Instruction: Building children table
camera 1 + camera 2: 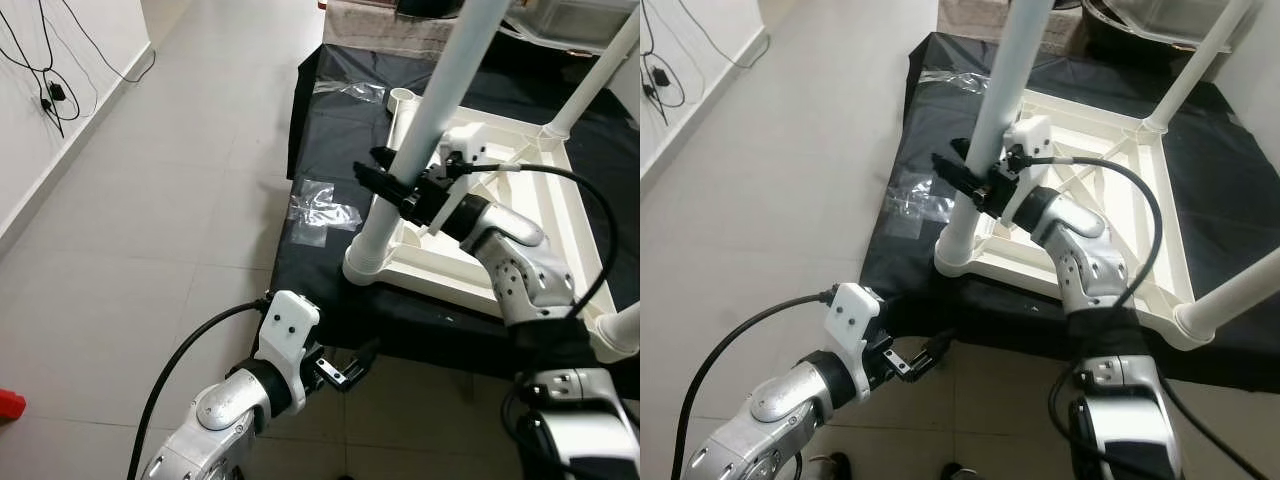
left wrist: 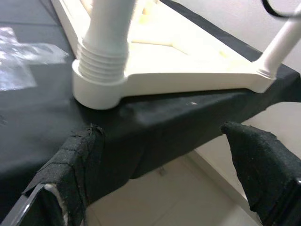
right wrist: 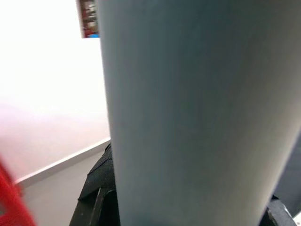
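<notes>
A white children's table (image 1: 452, 268) lies upside down on a black-covered platform (image 1: 330, 150). Its near-left leg (image 1: 442, 88) stands upright in a threaded corner socket (image 1: 366, 262). My right gripper (image 1: 396, 184) is shut on this leg a short way above the socket, one black finger on each side; the right wrist view has the leg (image 3: 197, 113) pressed close against the camera. Two more legs (image 1: 600, 72) rise at the far-right and near-right corners. The far-left corner socket (image 1: 402, 99) stands open. My left gripper (image 1: 346, 368) hangs open in front of the platform's front edge, its fingers (image 2: 70, 179) holding nothing.
Strips of clear tape lie on the black cloth left of the table, another (image 1: 350, 90) farther back. Tiled floor (image 1: 150, 230) spreads to the left, with cables (image 1: 50, 95) on the wall and a red object (image 1: 8, 403) at the near left.
</notes>
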Controlling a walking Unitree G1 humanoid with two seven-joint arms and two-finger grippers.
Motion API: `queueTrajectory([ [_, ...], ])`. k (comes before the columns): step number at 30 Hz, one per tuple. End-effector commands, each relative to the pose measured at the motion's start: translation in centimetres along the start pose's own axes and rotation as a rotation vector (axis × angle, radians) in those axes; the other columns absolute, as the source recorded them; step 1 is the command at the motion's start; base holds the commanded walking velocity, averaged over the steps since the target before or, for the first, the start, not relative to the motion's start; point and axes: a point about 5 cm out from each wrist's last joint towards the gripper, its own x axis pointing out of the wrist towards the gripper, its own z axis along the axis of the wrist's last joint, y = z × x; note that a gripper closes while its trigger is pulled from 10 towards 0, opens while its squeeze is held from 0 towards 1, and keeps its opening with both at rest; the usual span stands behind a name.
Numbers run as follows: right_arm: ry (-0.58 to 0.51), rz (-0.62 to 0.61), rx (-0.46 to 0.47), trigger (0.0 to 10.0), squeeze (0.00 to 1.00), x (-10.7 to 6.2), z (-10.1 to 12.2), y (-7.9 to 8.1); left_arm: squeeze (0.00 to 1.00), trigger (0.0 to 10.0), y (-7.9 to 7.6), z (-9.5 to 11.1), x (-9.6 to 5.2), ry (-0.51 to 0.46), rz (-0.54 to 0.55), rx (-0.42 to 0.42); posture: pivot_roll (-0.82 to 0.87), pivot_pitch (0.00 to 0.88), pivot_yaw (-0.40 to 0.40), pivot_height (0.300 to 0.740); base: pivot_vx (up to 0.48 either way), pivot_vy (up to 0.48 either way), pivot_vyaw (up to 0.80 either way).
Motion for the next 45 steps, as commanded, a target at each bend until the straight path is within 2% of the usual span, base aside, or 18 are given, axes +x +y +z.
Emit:
queueTrajectory([
  [1, 0.215, -0.155, 0.079, 10.0, 0.00, -1.8, -5.0, -0.4, 0.00, 10.0, 0.1, -0.4, 0.2, 0.011, -0.001, -0.010, 0.12, 0.231, -0.111, 0.740, 0.000, 0.000, 0.00],
  [5, 0.212, -0.183, 0.073, 10.0, 0.00, -1.8, -5.0, -0.2, 0.00, 10.0, 0.2, -0.4, 0.3, 0.010, 0.001, -0.008, 0.12, 0.231, -0.111, 0.740, 0.000, 0.000, 0.00],
  [7, 0.214, -0.357, 0.092, 10.0, 0.00, -1.7, -4.9, -0.6, 0.00, 10.0, 0.3, -0.3, 0.3, 0.010, 0.005, -0.006, 0.12, 0.230, -0.109, 0.740, 0.000, 0.000, 0.00],
  [8, 0.214, -0.357, 0.092, 10.0, 0.00, -1.7, -4.9, -0.6, 0.00, 10.0, 0.3, -0.3, 0.3, 0.010, 0.005, -0.006, 0.12, 0.230, -0.109, 0.740, 0.000, 0.000, 0.00],
  [9, 0.206, -0.496, 0.104, 10.0, 0.00, -1.9, -4.9, -1.0, 0.00, 10.0, 0.4, -0.4, 0.3, 0.010, 0.007, -0.004, 0.12, 0.228, -0.107, 0.740, 0.000, 0.000, 0.00],
  [10, 0.206, -0.496, 0.104, 10.0, 0.00, -1.9, -4.9, -1.0, 0.00, 10.0, 0.4, -0.4, 0.3, 0.010, 0.007, -0.004, 0.12, 0.228, -0.107, 0.740, 0.000, 0.000, 0.00],
  [12, 0.191, -0.837, 0.114, 10.0, 0.00, -2.9, -4.9, -1.8, 0.00, 10.0, 0.6, -0.4, 0.5, 0.011, 0.011, -0.001, 0.12, 0.226, -0.104, 0.740, 0.000, 0.000, 0.00],
  [13, 0.191, -0.837, 0.114, 10.0, 0.00, -2.9, -4.9, -1.8, 0.00, 10.0, 0.6, -0.4, 0.5, 0.011, 0.011, -0.001, 0.12, 0.226, -0.104, 0.740, 0.000, 0.000, 0.00],
  [15, 0.165, -1.073, 0.124, 10.0, 0.00, -3.8, -4.7, -1.5, 0.00, 10.0, 0.7, -0.4, 0.6, 0.008, 0.012, 0.002, 0.12, 0.225, -0.102, 0.740, 0.000, 0.000, 0.00],
  [19, 0.150, -1.149, 0.107, 10.0, 0.00, -4.0, -4.5, -1.1, 0.00, 10.0, 0.8, -0.3, 0.6, 0.007, 0.013, 0.004, 0.12, 0.225, -0.102, 0.740, 0.000, 0.000, 0.00],
  [21, 0.110, -1.219, 0.068, 10.0, 0.00, -2.9, -3.9, 0.5, 0.00, 10.0, 1.1, -0.4, 0.7, 0.005, 0.018, 0.010, 0.13, 0.220, -0.097, 0.740, 0.000, 0.000, 0.00],
  [29, 0.133, -1.220, 0.026, 10.0, 0.00, -0.5, -3.8, 2.2, 0.00, 10.0, 1.4, -0.3, 0.8, 0.003, 0.024, 0.019, 0.13, 0.216, -0.100, 0.740, 0.000, 0.000, 0.00],
  [34, 0.175, -1.279, 0.021, 10.0, 0.00, -0.2, -4.1, 1.9, 0.00, 10.0, 1.6, -0.3, 0.7, 0.001, 0.032, 0.026, 0.13, 0.215, -0.103, 0.740, 0.000, 0.000, 0.00],
  [35, 0.176, -1.170, 0.087, 10.0, 0.00, 0.6, -4.5, 2.0, 0.00, 10.0, 1.6, -0.3, 0.8, 0.000, 0.033, 0.026, 0.12, 0.217, -0.106, 0.740, 0.000, 0.000, 0.00],
  [37, 0.176, -1.170, 0.087, 10.0, 0.00, 0.6, -4.5, 2.0, 0.00, 10.0, 1.6, -0.3, 0.8, 0.000, 0.033, 0.026, 0.12, 0.217, -0.106, 0.740, 0.000, 0.000, 0.00],
  [38, 0.191, -0.894, 0.211, 10.0, 0.00, 1.9, -5.5, 2.6, 0.00, 10.0, 1.5, -0.3, 0.9, -0.004, 0.032, 0.024, 0.12, 0.221, -0.107, 0.740, 0.000, 0.000, 0.00],
  [39, 0.206, -0.795, 0.257, 10.0, 0.00, 2.3, -5.9, 2.9, 0.00, 10.0, 1.5, -0.3, 0.9, -0.005, 0.031, 0.024, 0.12, 0.221, -0.107, 0.740, 0.000, 0.000, 0.00],
  [45, 0.305, -0.609, 0.301, 10.0, 0.00, 2.4, -7.5, 2.6, 0.00, 10.0, 1.5, -0.2, 0.9, -0.008, 0.032, 0.028, 0.12, 0.225, -0.114, 0.740, 0.000, 0.000, 0.00],
])
